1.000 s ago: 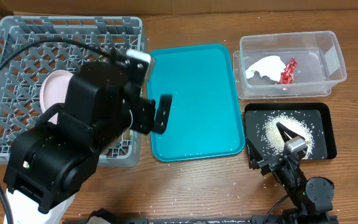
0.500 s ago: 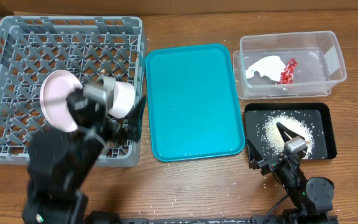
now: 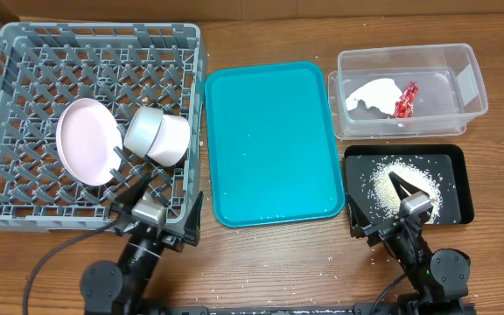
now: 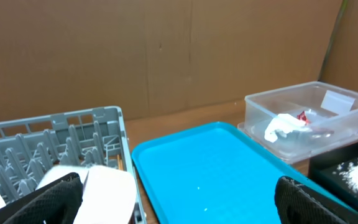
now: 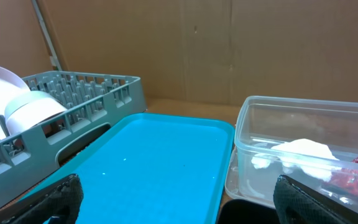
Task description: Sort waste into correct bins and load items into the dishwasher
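The grey dish rack (image 3: pixel 7 87) holds the white plate (image 3: pixel 86 140) on edge, with a greyish bowl (image 3: pixel 143 129) and the white bowl (image 3: pixel 171 140) against it. No chopsticks show. The clear tub (image 3: pixel 462 96) holds the napkin (image 3: pixel 370 94) and red wrapper (image 3: pixel 404 99). The black tray (image 3: pixel 458 188) holds the rice (image 3: pixel 392 184). My left gripper (image 3: pixel 151 199) is open and empty at the rack's front edge. My right gripper (image 3: pixel 398 194) is open and empty at the black tray's near side. The left wrist view shows open jaws (image 4: pixel 185 205). So does the right wrist view (image 5: pixel 179 199).
The teal serving tray (image 3: pixel 274 140) lies between rack and bins, with a few stray rice grains on it. Loose grains dot the wooden table along the front edge. A cardboard wall stands behind the table in both wrist views.
My left arm has pulled back from above the rack and teal tray to the table's front edge, uncovering the plate and bowls. The right arm has not moved.
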Robot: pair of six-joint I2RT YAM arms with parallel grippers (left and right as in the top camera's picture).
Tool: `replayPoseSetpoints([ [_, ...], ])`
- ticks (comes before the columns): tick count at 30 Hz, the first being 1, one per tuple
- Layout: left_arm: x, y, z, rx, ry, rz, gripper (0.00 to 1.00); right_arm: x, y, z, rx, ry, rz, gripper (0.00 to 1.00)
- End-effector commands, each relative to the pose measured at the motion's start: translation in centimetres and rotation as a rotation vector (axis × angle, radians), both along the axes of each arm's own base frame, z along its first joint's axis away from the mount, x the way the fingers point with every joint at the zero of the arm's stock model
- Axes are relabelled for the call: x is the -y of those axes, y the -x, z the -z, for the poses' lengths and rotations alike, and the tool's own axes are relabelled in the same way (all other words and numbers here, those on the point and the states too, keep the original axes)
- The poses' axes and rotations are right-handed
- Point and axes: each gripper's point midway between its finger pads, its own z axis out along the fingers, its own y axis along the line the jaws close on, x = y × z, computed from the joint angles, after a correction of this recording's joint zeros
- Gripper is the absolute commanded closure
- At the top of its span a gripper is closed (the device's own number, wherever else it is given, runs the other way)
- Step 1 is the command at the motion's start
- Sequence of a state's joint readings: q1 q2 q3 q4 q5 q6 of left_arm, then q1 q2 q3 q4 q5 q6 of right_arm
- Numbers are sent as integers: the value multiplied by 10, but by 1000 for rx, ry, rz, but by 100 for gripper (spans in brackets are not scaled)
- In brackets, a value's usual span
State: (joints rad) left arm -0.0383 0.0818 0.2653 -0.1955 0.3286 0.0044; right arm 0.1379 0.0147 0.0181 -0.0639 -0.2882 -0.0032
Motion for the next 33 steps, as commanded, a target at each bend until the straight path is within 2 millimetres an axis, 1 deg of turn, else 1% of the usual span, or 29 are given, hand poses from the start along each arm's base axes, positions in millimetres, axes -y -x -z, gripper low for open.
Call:
replayPoseSetpoints([
  [1,-4,-3,20,22,-17,-25,0,1,-1,1,4,-5,9,0],
  [9,-4,-16,53,56,-15,-25,0,1,-1,1,4,-5,9,0],
  [13,-5,-16,59,27,-17,-31,0,1,-1,1,4,-4,9,0],
  [17,-5,-16,73,-32,-20,-31,0,1,-1,1,4,-5,9,0],
  [33,-5,-16,73,-33,-20,-31,0,1,-1,1,4,-4,9,1],
])
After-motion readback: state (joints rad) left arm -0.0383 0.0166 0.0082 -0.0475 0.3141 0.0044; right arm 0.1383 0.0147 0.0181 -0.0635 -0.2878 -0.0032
